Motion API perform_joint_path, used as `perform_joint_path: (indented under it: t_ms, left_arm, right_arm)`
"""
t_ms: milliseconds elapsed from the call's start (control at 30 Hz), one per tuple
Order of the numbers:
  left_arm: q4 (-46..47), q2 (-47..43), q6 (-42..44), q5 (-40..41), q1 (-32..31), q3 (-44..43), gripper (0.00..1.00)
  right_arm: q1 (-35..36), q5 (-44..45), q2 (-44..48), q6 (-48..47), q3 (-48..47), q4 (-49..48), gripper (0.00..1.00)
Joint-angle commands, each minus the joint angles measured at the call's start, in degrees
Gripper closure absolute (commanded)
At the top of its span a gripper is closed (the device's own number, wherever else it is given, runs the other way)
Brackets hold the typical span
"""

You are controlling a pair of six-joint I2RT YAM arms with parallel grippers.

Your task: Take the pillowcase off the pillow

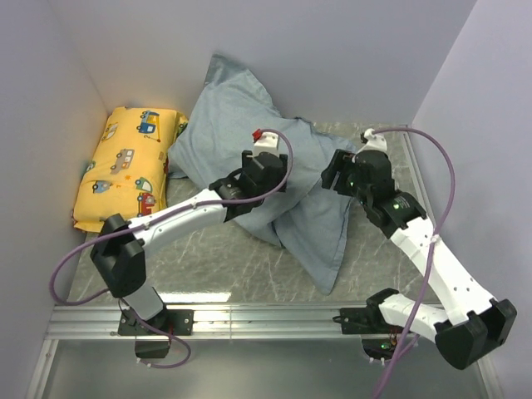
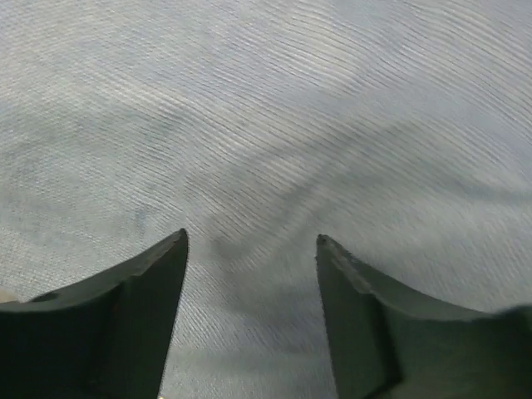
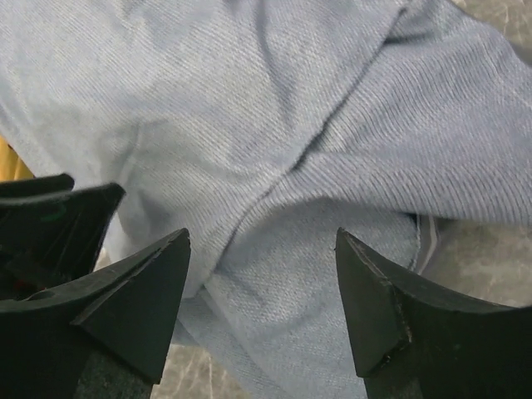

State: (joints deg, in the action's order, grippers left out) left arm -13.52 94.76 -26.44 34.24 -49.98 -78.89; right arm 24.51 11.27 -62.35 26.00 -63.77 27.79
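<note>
Just hanging left gripper [image 2: 251, 241] and right gripper [image 3: 262, 237] spread wide over the pillowcase [image 1: 226, 116], pillow still lying outside.

You've got the pillowcase [image 2: 274, 108] up close: soft matt blue-grey cloth, with a fine diagonal rib in the weave. Your left claw [image 2: 251, 241] and right claw [image 3: 262, 237] show dull dark plastic, slightly rough at the edges. Lower right, the counter [image 3: 490, 258] reads grey, marbled, faintly glossy. Along the bottom of the top view, a rail [image 1: 266, 320] gleams like metal.

2 white, black-jointed arms [image 1: 179, 223] — purple cables [image 1: 453, 191], dark jaws
</note>
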Motion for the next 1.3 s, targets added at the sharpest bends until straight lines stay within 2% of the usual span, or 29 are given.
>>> perform_joint_path:
  t_ms: [0,133,333,467,633,733,767,867,900,967,1000,1100,1267]
  left_arm:
    - [5.42,-6.51,2.44,-6.81,-2.66,2.59,0.28]
    - [6.31,-7.92,2.71,-10.15,-4.78,5.50,0.21]
    - [7.54,-6.70,2.27,-11.48,-6.89,7.96,0.19]
    - [7.63,-4.33,2.70,-9.72,-6.89,7.44,0.22]
    - [8.33,-2.74,3.67,-9.10,-6.89,6.65,0.27]
    - [8.77,-2.04,3.85,-9.37,-6.89,6.47,0.27]
    - [8.69,-1.86,3.85,-9.02,-6.80,6.30,0.29]
    - [7.81,-0.63,3.94,-7.61,-6.71,5.42,0.45]
    - [7.54,-0.02,4.20,-7.61,-6.63,4.98,0.56]
    - [7.54,0.34,4.20,-7.52,-6.36,4.63,0.67]
    - [7.45,0.42,4.20,-7.43,-6.28,4.54,0.79]
    - [7.37,0.42,3.50,-6.64,-5.49,4.28,0.99]
    - [3.94,-0.19,1.74,-1.99,-0.93,1.56,1.00]
  right_arm:
    - [0.45,1.31,2.84,0.89,4.52,-3.44,0.25]
    - [0.45,-2.03,4.69,2.38,10.41,-7.39,0.26]
    - [1.41,-4.41,0.83,2.74,14.46,-12.67,0.21]
    - [2.03,-2.92,-2.25,3.01,14.02,-13.20,0.22]
    - [1.94,-1.34,-1.73,2.92,14.37,-12.85,0.34]
    - [1.94,-0.81,-1.55,2.57,14.20,-12.15,0.46]
    - [2.03,-0.72,-1.46,2.65,14.28,-12.15,0.57]
    - [1.86,-0.46,-1.37,2.65,14.20,-11.71,0.74]
    - [2.03,-0.54,-1.20,2.65,14.11,-11.53,0.77]
    - [1.94,-0.46,-0.94,2.48,13.85,-11.18,0.83]
    - [1.94,-0.20,-0.85,2.48,13.76,-11.01,0.84]
    - [2.03,0.51,-0.32,2.21,13.49,-10.39,0.90]
    - [1.94,2.52,0.38,2.04,13.58,-8.90,0.95]
